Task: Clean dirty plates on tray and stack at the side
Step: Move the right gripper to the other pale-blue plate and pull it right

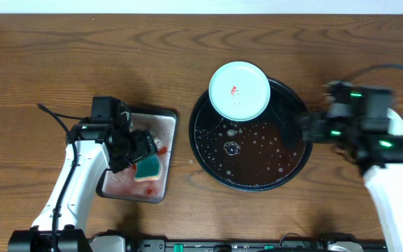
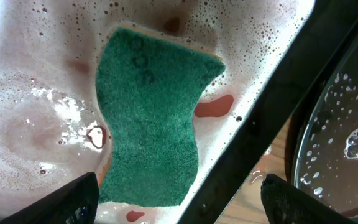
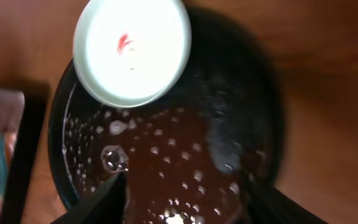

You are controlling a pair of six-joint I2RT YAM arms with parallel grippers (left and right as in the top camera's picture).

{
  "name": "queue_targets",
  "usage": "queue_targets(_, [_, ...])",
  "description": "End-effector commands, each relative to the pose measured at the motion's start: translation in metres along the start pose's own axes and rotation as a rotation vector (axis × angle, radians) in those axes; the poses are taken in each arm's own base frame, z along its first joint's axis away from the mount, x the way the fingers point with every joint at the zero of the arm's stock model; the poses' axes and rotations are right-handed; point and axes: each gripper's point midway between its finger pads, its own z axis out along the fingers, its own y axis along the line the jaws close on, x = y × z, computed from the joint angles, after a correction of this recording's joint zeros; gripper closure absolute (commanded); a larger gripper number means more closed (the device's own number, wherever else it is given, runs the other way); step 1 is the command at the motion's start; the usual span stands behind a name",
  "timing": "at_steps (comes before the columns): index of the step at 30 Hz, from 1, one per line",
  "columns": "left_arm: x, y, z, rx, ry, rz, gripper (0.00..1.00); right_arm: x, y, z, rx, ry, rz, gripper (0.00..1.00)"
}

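One pale mint-white plate (image 1: 239, 91) with a small red smear sits on the far rim of the black tray (image 1: 257, 159). It also shows in the right wrist view (image 3: 132, 50), above the wet, soapy tray floor (image 3: 166, 155). Another plate is partly in view behind my right arm. My right gripper (image 1: 290, 130) is open and empty above the tray's right side, its fingers (image 3: 185, 208) spread over the tray floor. My left gripper (image 1: 137, 149) is open over a green sponge (image 1: 147, 166), its fingers (image 2: 179, 199) wide apart above the sponge (image 2: 151, 118).
The sponge lies in a rectangular silver-grey tray (image 1: 161, 120) left of the black tray, its floor (image 2: 30, 93) covered in foam and red sauce spots. The black tray's edge (image 2: 340, 124) is close beside it. Brown wood tabletop (image 1: 82, 49) surrounds both trays.
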Motion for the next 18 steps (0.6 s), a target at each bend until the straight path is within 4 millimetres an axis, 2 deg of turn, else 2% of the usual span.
queue_targets(1, [-0.003,-0.003,-0.004,0.014,-0.015,0.013,0.16,0.007,-0.008,0.043,0.129,0.053,-0.103,0.39])
queue_targets(5, [-0.003,-0.003,-0.004,0.014,-0.015,0.013,0.16,-0.007,-0.010,0.089,0.125,0.028,-0.121,0.43])
queue_targets(6, [-0.003,-0.003,-0.004,0.014,-0.015,0.013,0.16,-0.012,-0.014,0.111,0.122,0.016,-0.122,0.51])
queue_targets(7, [-0.003,-0.003,-0.004,0.014,-0.015,0.013,0.16,-0.013,-0.015,0.119,0.121,0.013,-0.122,0.55])
queue_targets(10, [-0.003,-0.003,-0.004,0.014,-0.015,0.013,0.16,-0.013,-0.019,0.156,0.101,0.005,-0.124,0.54])
queue_targets(12, [-0.003,-0.003,-0.004,0.014,-0.015,0.013,0.16,-0.013,-0.018,0.170,0.075,-0.003,-0.125,0.50])
queue_targets(15, [-0.003,-0.003,-0.004,0.014,-0.015,0.013,0.16,-0.011,-0.013,0.185,0.025,-0.005,-0.104,0.49])
queue_targets(18, [-0.003,-0.003,-0.004,0.014,-0.015,0.013,0.16,-0.008,-0.025,0.193,0.082,-0.004,-0.084,0.55])
